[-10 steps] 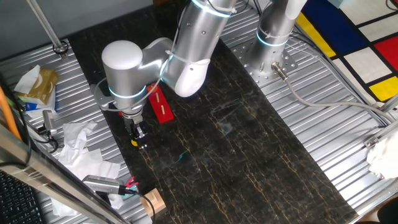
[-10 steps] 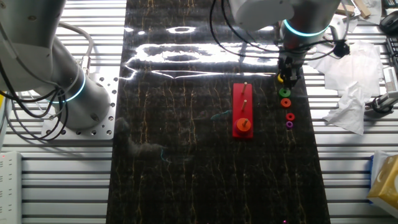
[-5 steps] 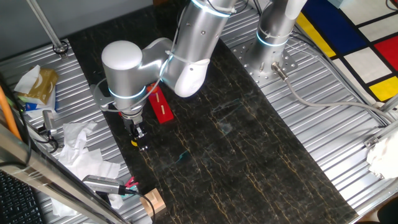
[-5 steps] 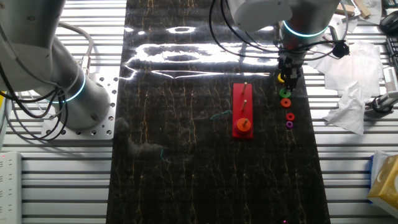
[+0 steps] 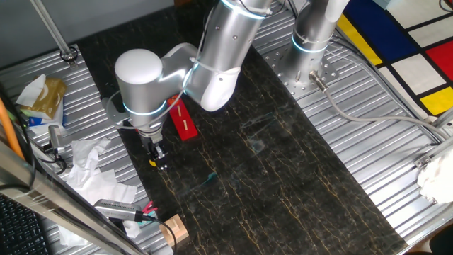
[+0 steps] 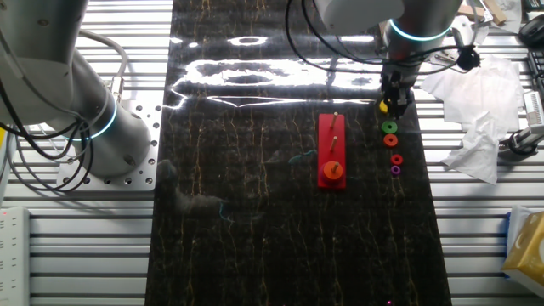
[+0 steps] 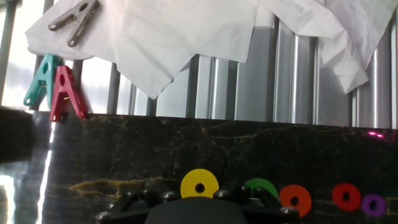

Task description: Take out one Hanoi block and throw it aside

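Hand view shows a row of rings lying flat on the dark marbled surface (image 7: pixel 186 140): the yellow block (image 7: pixel 199 184) at the left end, then a green ring (image 7: pixel 262 186), an orange ring (image 7: pixel 295 198), a red ring (image 7: pixel 346 196) and a small purple ring (image 7: pixel 373 205). The claw's dark body fills the bottom edge just below the yellow block and partly covers the green ring. Beyond the surface edge lie white paper sheets (image 7: pixel 186 31) on ribbed metal, with a teal clip (image 7: pixel 38 79), a red clip (image 7: pixel 64 93) and a grey clip (image 7: pixel 73 22) at upper left. The other fixed view places the claw (image 6: pixel 394 103) directly over the yellow block (image 6: pixel 384 108), at the far end of the ring row; the green ring (image 6: pixel 390 127) sits just nearer, and a red peg base (image 6: pixel 331 150) carrying one orange ring (image 6: pixel 334 170) stands just beside the row. One fixed view shows the claw (image 5: pixel 159 159) pointing down with a spot of yellow (image 5: pixel 153 162) at its tips, close to the surface edge. Finger spacing is hidden or too small in all three views, so whether the claw is open or clamped on the block cannot be told; the block appears to rest on the surface.
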### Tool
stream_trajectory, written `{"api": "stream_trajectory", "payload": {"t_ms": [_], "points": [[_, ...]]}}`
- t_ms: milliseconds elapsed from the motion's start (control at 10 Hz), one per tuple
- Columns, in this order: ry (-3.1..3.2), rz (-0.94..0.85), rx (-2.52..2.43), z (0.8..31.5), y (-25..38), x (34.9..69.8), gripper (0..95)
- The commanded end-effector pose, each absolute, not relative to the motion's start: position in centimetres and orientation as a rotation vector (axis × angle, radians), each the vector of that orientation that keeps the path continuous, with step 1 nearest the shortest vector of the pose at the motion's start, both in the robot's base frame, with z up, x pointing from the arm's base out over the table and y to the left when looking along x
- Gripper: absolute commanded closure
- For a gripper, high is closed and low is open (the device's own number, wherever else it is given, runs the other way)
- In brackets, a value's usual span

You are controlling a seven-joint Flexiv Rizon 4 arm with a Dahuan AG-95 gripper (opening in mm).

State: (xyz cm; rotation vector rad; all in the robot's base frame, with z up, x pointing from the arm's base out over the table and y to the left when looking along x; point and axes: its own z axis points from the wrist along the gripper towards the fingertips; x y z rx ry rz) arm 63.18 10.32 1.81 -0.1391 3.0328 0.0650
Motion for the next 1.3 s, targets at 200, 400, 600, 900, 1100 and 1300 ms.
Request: {"api": "stream_trajectory", "payload": {"t_ms": [200, 400, 600, 900, 1100, 1300], "points": [[3.043, 0.047, -0.136, 2.0, 10.3, 63.2, 76.0], [3.050, 0.044, -0.143, 2.1, 10.4, 63.2, 95.0], [3.053, 0.044, -0.173, 2.2, 10.4, 63.2, 95.0], [3.060, 0.042, -0.205, 3.0, 10.6, 63.1, 95.0], [3.058, 0.046, -0.232, 3.6, 10.9, 62.9, 95.0], [3.086, 0.011, -0.240, 4.8, 11.8, 62.3, 95.0]]}}
